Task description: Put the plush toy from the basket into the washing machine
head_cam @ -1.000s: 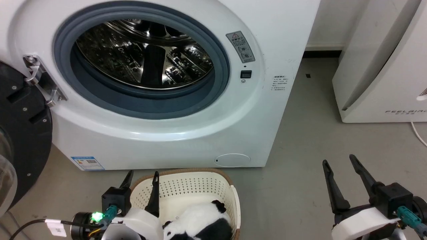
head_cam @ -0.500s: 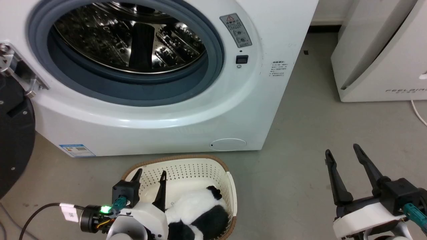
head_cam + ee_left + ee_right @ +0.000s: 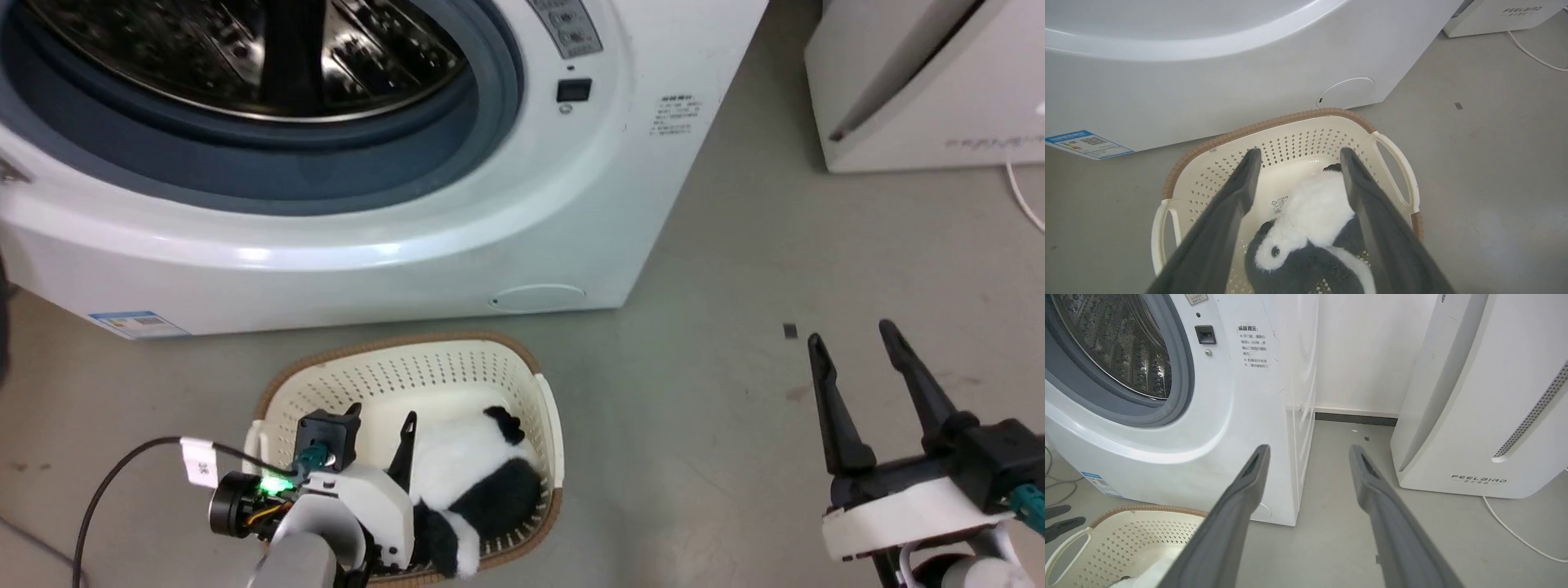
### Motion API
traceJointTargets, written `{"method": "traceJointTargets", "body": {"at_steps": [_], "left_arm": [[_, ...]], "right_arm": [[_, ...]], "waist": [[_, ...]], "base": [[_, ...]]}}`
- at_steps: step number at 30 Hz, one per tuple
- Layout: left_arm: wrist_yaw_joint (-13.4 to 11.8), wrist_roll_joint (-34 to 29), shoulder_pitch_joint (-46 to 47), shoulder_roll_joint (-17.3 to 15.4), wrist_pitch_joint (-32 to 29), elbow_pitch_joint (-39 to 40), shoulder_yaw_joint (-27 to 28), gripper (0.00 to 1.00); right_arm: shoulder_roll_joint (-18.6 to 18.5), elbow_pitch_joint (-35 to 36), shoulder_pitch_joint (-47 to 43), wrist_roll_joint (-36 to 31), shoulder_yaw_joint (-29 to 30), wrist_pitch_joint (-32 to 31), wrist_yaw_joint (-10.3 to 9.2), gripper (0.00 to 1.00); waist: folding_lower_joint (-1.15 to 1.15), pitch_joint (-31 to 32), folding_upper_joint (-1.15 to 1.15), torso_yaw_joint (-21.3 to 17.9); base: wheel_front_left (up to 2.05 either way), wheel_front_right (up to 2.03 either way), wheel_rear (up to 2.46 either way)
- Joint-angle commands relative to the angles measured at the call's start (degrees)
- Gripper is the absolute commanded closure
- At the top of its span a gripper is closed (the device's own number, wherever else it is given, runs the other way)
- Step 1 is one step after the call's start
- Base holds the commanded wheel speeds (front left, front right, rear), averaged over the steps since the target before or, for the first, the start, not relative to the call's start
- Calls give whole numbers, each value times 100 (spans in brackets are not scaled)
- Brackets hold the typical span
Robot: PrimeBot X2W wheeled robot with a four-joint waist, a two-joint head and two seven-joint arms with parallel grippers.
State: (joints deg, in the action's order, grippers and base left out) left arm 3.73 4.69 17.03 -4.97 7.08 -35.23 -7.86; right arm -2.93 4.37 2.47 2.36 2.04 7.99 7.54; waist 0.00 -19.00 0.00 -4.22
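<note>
The panda plush toy (image 3: 478,478) lies in the near right part of the cream basket (image 3: 384,377), which stands on the floor before the washing machine (image 3: 408,245). My left gripper (image 3: 382,412) hangs open over the basket's inside, its right finger beside the plush. In the left wrist view the open left gripper (image 3: 1300,152) frames the white and black plush toy (image 3: 1318,206) and the basket (image 3: 1298,141) without touching the toy. My right gripper (image 3: 851,332) is open and holds nothing, off to the right above the floor. The washing machine's porthole (image 3: 1126,347) stands open.
A white FEELBIRD appliance (image 3: 922,82) stands at the right, with a white cable (image 3: 1024,204) on the floor beside it. Bare grey floor (image 3: 718,392) lies between the basket and my right gripper. A black cable (image 3: 102,490) trails from my left wrist.
The head camera has tilted down, so the washer slid up the picture. My left gripper has come further over the basket's inside, closer to the plush. The right gripper stays open as before.
</note>
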Motion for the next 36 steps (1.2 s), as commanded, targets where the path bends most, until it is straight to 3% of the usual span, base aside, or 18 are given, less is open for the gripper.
{"method": "traceJointTargets", "body": {"at_steps": [1,8,27,36], "left_arm": [[35,66,207,-64,-9,-241,-58,0],[104,137,757,-222,-319,-1095,-481,0],[223,404,1823,-763,-769,-2351,-1467,0],[279,660,2349,-871,-869,-2852,-2053,0]], "right_arm": [[3,57,138,84,18,73,-3,0],[3,131,248,223,22,181,-3,0],[4,268,541,500,-4,407,-4,0],[5,267,697,720,-17,515,-5,0]], "waist": [[0,-165,0,-88],[0,-668,0,-289],[0,-1738,0,-714],[0,-2227,0,-884]], "base": [[0,0,0],[0,0,0],[0,0,0],[0,0,0]]}}
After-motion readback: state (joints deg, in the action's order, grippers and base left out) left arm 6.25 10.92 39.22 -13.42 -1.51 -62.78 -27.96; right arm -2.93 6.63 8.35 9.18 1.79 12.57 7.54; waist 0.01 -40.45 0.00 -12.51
